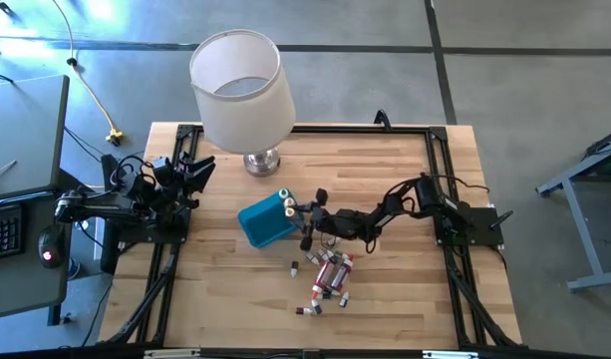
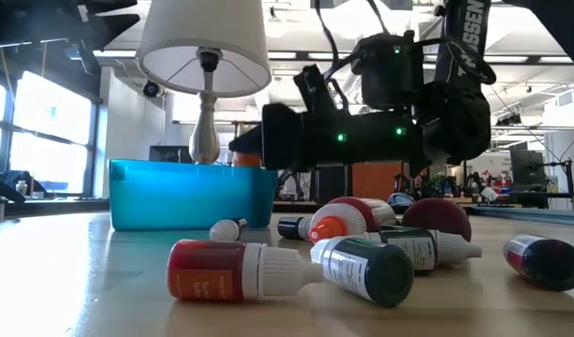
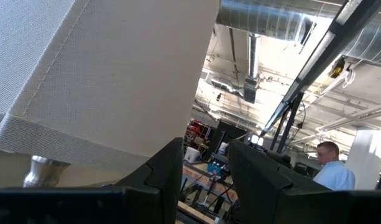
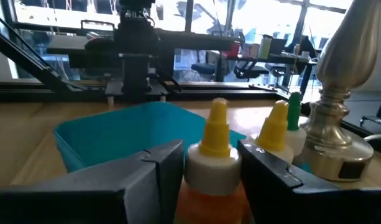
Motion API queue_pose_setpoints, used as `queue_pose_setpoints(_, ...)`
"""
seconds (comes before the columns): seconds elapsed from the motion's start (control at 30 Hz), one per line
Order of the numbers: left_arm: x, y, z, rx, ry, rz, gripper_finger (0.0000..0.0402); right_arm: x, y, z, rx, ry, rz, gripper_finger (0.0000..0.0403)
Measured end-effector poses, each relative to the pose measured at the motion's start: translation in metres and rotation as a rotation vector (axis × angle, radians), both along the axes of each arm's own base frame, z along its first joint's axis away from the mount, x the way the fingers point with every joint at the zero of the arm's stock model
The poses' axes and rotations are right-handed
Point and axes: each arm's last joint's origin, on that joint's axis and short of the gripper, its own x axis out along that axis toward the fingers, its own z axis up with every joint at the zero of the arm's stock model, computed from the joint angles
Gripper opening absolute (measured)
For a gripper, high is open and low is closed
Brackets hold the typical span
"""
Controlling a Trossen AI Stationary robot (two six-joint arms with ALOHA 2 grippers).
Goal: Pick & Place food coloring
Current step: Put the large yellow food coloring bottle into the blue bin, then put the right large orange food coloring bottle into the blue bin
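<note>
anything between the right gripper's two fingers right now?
Yes. In the right wrist view a small orange dropper bottle with a white collar and yellow tip stands upright between the right gripper fingers, over the blue rectangular plastic tray.

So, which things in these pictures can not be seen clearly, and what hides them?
- Inside of the blue tray: low view, its front wall hides the contents.
- Orange bottle between the right claw fingers: right wrist view, the bottom edge cuts off its body, so real contact is unclear.
- Bottle pile: high view, too small to count.
- Lamp: left wrist view, its shade fills much of the frame's left half, hiding the table beyond the left claw.
</note>
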Motion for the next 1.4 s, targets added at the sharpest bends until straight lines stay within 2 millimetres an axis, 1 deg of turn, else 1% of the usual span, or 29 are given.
queue_pose_setpoints(0.13,0.000,0.000,0.000,0.000,0.000,0.000,0.0128,0.000,0.000,0.001,-0.007,-0.007,0.000,0.0157)
queue_pose_setpoints(0.27,0.000,0.000,0.000,0.000,0.000,0.000,0.0128,0.000,0.001,0.003,-0.014,-0.029,-0.017,0.0162)
queue_pose_setpoints(0.33,0.000,0.000,0.000,0.000,0.000,0.000,0.0128,-0.001,0.003,0.006,-0.053,-0.038,-0.036,0.0162)
queue_pose_setpoints(0.4,0.000,0.000,0.000,0.000,0.000,0.000,0.0128,-0.002,0.009,0.014,-0.112,-0.060,-0.050,0.0162)
queue_pose_setpoints(0.5,0.000,0.000,0.000,0.000,0.000,0.000,0.0128,-0.005,0.024,0.038,-0.220,-0.096,-0.049,0.0162)
queue_pose_setpoints(0.57,0.000,0.000,0.000,0.004,0.006,-0.007,0.0128,-0.009,0.036,0.060,-0.292,-0.119,-0.057,0.0161)
queue_pose_setpoints(0.63,0.001,-0.002,0.000,0.031,0.003,-0.053,0.0128,-0.016,0.049,0.085,-0.344,-0.127,-0.080,0.0161)
queue_pose_setpoints(0.73,0.003,-0.005,0.005,0.094,0.009,-0.158,0.0128,-0.031,0.068,0.121,-0.402,-0.051,-0.129,0.0162)
queue_pose_setpoints(0.8,0.006,-0.006,0.013,0.108,0.040,-0.199,0.0128,-0.044,0.077,0.139,-0.418,0.053,-0.159,0.0161)
queue_pose_setpoints(0.83,0.009,-0.007,0.017,0.104,0.075,-0.211,0.0128,-0.052,0.080,0.148,-0.397,0.096,-0.177,0.0160)
queue_pose_setpoints(0.9,0.020,-0.007,0.026,0.086,0.177,-0.211,0.0128,-0.069,0.082,0.162,-0.284,0.153,-0.232,0.0157)
queue_pose_setpoints(0.97,0.038,-0.007,0.034,0.075,0.321,-0.212,0.0128,-0.087,0.083,0.171,-0.120,0.172,-0.270,0.0155)
queue_pose_setpoints(1.03,0.060,-0.010,0.042,0.115,0.482,-0.260,0.0128,-0.106,0.084,0.178,-0.001,0.207,-0.239,0.0154)
queue_pose_setpoints(1.13,0.098,-0.017,0.053,0.220,0.712,-0.424,0.0127,-0.131,0.086,0.183,0.125,0.284,-0.145,0.0154)
queue_pose_setpoints(1.17,0.110,-0.022,0.056,0.272,0.765,-0.498,0.0124,-0.137,0.087,0.184,0.164,0.298,-0.128,0.0154)
queue_pose_setpoints(1.2,0.121,-0.029,0.062,0.359,0.805,-0.575,0.0119,-0.142,0.088,0.185,0.196,0.303,-0.120,0.0154)
queue_pose_setpoints(1.27,0.140,-0.045,0.067,0.552,0.894,-0.674,0.0106,-0.149,0.091,0.185,0.217,0.312,-0.119,0.0154)
queue_pose_setpoints(1.33,0.160,-0.061,0.068,0.715,0.968,-0.725,0.0091,-0.153,0.096,0.184,0.209,0.315,-0.117,0.0154)
queue_pose_setpoints(1.4,0.180,-0.078,0.068,0.835,1.025,-0.740,0.0076,-0.155,0.101,0.182,0.196,0.329,-0.100,0.0154)
